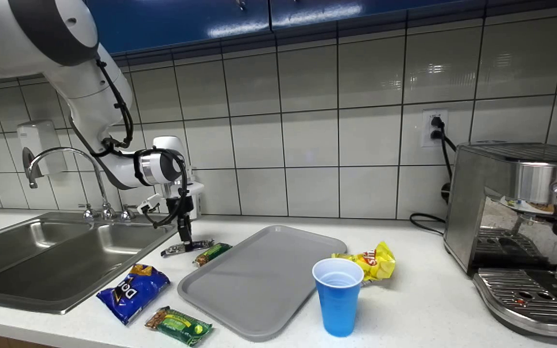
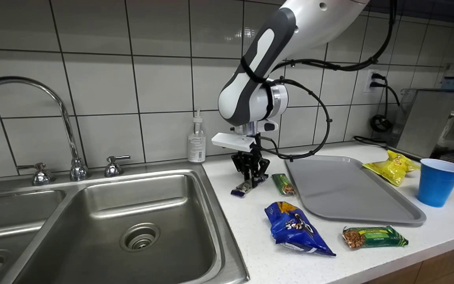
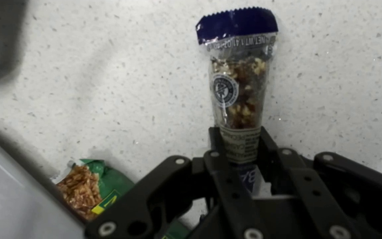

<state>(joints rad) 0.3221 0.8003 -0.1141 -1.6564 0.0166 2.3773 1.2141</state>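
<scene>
Hand (image 3: 240, 142) pinching wrapped nut bar (image 3: 240, 93) across narrow width, about mid-length; bar near gray tray (image 1: 269, 280), not touching. Judged light, fairly stiff, likely slippery, crumbly if squeezed hard; mid-length hold sound.

White counter (image 1: 418, 309) — tray (image 1: 264, 280), cup (image 1: 339, 302), blue bag (image 2: 296, 230), yellow bag (image 2: 394, 167), two green packets (image 2: 380, 237), nut bar (image 3: 240, 96)

Cannot see fully, in the wrist view, the lower end of the snack bar (image 3: 239, 93) behind the fingers (image 3: 217, 142), the partly covered green packet (image 3: 93, 191), or the tray (image 3: 13, 196) cut at the left, nor read the bottle label (image 2: 196, 146) in an exterior view.
</scene>
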